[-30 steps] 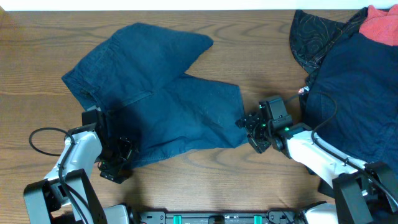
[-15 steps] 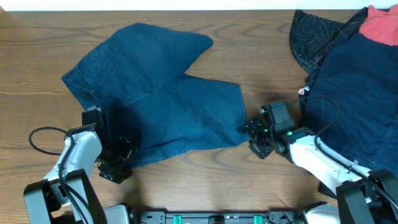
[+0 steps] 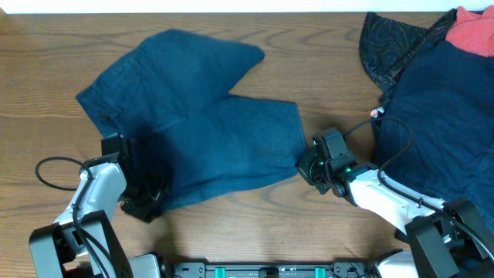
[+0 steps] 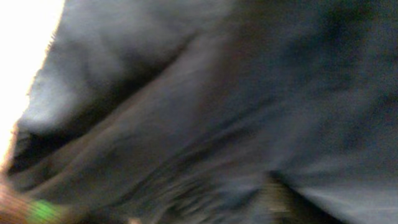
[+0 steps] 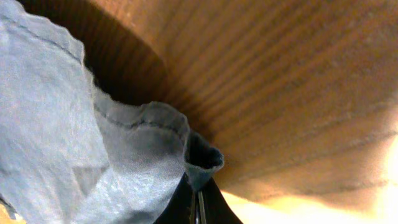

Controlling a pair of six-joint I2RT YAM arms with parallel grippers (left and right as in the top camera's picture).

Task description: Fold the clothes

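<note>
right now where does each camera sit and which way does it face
overhead: above the table, facing down; left arm, right arm, navy shorts, clothes pile
left wrist: pressed against blurred dark fabric; no fingers discernible
right wrist: low, facing the shorts' hem and wood; fingertips at bottom
shared: overhead and right wrist both show that hem

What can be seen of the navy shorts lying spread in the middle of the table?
The navy shorts look like soft, denim-like fabric. They lie mostly flat but rumpled on the wooden table, one leg pointing up and right, the other pointing right. A seam runs diagonally across them. The right pincer pinches the right leg's hem corner, which curls up. The left pincer sits at the lower-left edge, its grip lost in blur.
</note>
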